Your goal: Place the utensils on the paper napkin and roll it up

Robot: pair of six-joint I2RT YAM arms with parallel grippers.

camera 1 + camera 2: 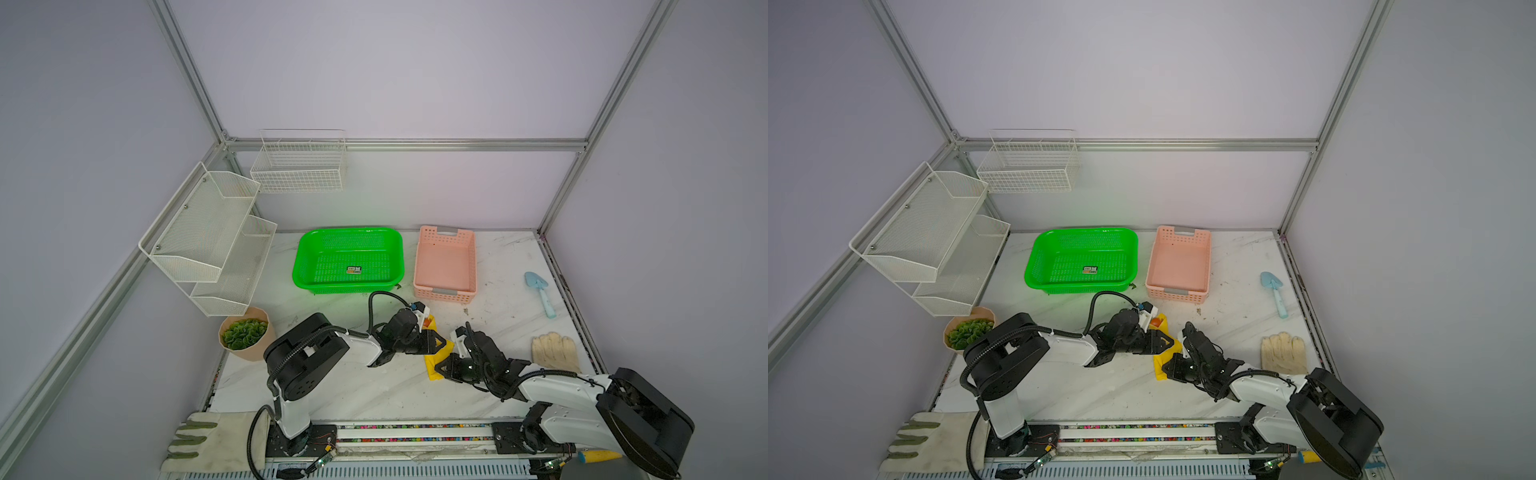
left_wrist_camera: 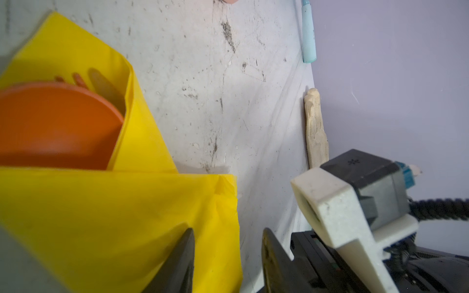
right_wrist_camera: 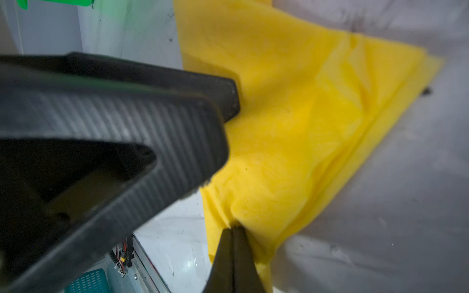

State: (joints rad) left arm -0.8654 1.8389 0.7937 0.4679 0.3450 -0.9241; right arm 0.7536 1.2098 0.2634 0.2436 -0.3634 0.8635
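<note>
Mid-roll: utensils [image 2: 55, 126] wrapped in paper napkin [image 3: 291, 114]; right gripper [image 3: 232, 228] pinches it tight, left gripper [image 2: 228, 230] half-open astride its edge; next needs a tight tuck

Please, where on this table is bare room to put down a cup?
Free: the strip between the front rail and the napkin; the patch bordered by the pink basket, trowel and glove. Crowded: the middle, where the left tool and right tool meet at the napkin.
</note>
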